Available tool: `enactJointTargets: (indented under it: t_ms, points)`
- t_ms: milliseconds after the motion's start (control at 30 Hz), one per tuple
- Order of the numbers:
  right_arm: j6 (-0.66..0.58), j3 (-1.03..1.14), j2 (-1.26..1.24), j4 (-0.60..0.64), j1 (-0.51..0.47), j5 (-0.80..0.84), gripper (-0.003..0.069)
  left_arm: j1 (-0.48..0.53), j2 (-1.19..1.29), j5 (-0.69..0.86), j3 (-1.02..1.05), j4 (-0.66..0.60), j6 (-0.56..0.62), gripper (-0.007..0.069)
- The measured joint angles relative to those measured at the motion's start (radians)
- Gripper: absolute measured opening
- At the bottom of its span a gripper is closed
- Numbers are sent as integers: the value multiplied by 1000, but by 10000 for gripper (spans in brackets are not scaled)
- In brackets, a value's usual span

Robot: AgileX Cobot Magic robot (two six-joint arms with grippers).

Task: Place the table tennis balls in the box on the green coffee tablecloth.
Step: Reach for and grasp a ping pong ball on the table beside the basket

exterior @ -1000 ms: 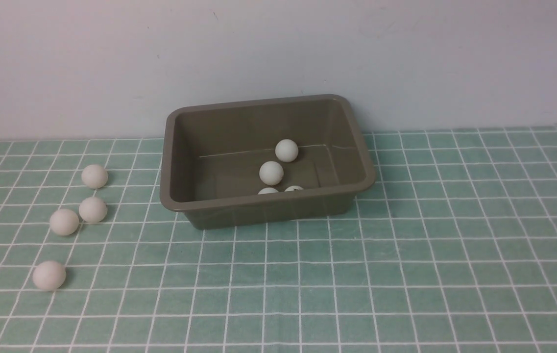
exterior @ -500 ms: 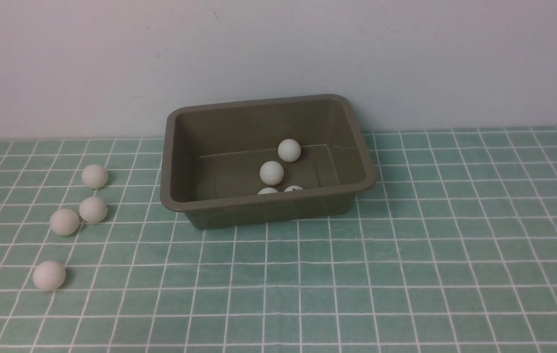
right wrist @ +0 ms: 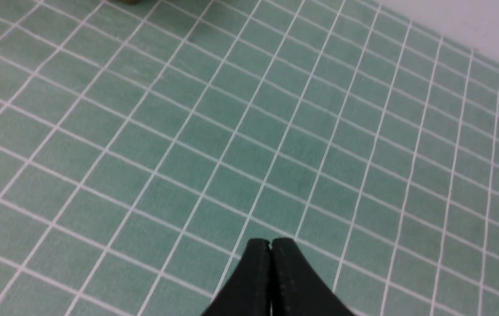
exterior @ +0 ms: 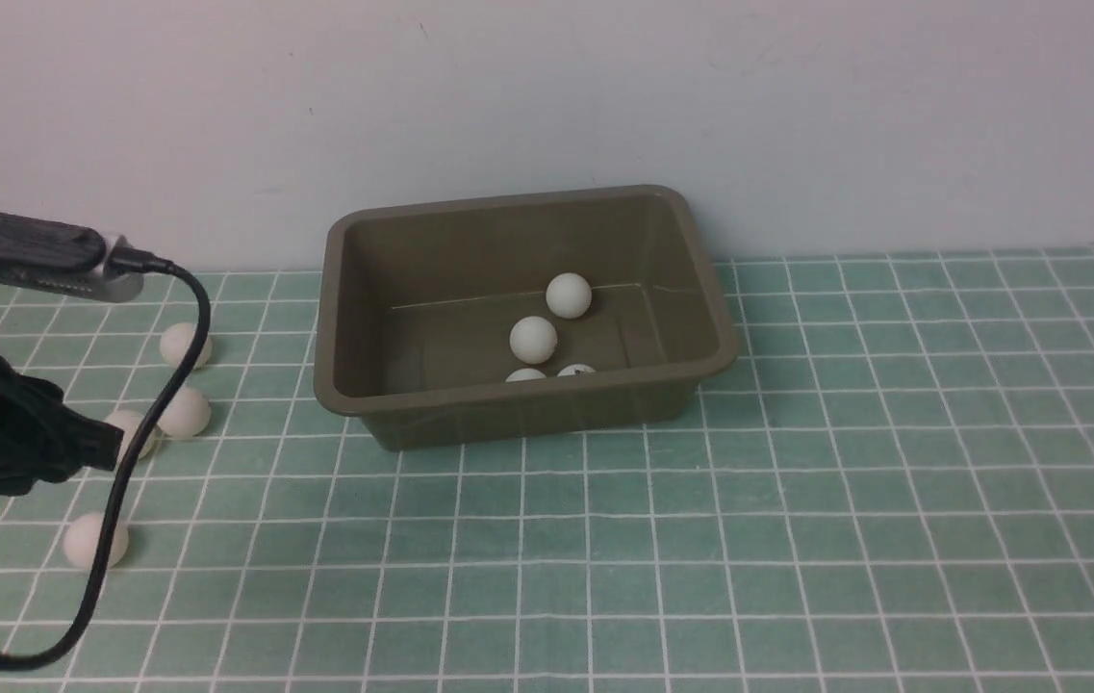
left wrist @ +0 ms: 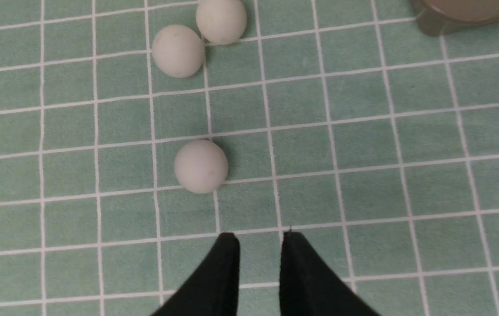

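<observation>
Step in hand, pick approach: L gripper (left wrist: 259, 239), jaws slightly apart and empty, hovers near the closest loose table tennis ball (left wrist: 200, 166) on the green tablecloth (exterior: 797, 529), left of the box (exterior: 527, 419) holding four others; R gripper (right wrist: 270, 241) pressed together, moving; next move reqs wider jaws, centring over ball, descent.

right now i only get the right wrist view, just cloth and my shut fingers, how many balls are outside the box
Observer: Four loose balls lie on the tablecloth, to the robot's left of the box.
Operator: and in the box
Observer: Four balls inside, two half hidden behind the near wall.
Operator: is the left arm holding one
Observer: No. The left gripper hangs over the cloth with its fingers slightly apart and nothing between them; the nearest ball sits just ahead of the tips.
</observation>
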Motion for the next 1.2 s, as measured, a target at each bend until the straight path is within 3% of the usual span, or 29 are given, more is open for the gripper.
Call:
enactJointTargets:
  t_ms: [100,200,233,333,500,700,833,1067,1200]
  points:
    - [13,56,-72,0,0,26,-15,0,55,-2,-25,13,0,266]
    - [66,126,-192,0,0,75,-15,0,129,-5,-47,25,-11,429]
    - [69,126,-192,0,0,78,-15,0,129,-5,-47,25,-11,429]
    - [117,142,-275,0,0,116,-15,0,204,-5,-48,94,-89,548]
    - [134,142,-349,-1,0,135,-15,0,288,-8,-48,174,-166,574]
    - [137,142,-362,0,0,139,-15,48,395,-40,-50,153,-159,574]
    - [137,142,-362,3,0,142,-15,108,447,-87,-50,59,-86,574]
    - [137,142,-362,5,0,142,-15,199,528,-159,-54,-219,149,574]
    - [137,142,-362,5,0,142,-15,203,563,-176,-67,-256,187,574]
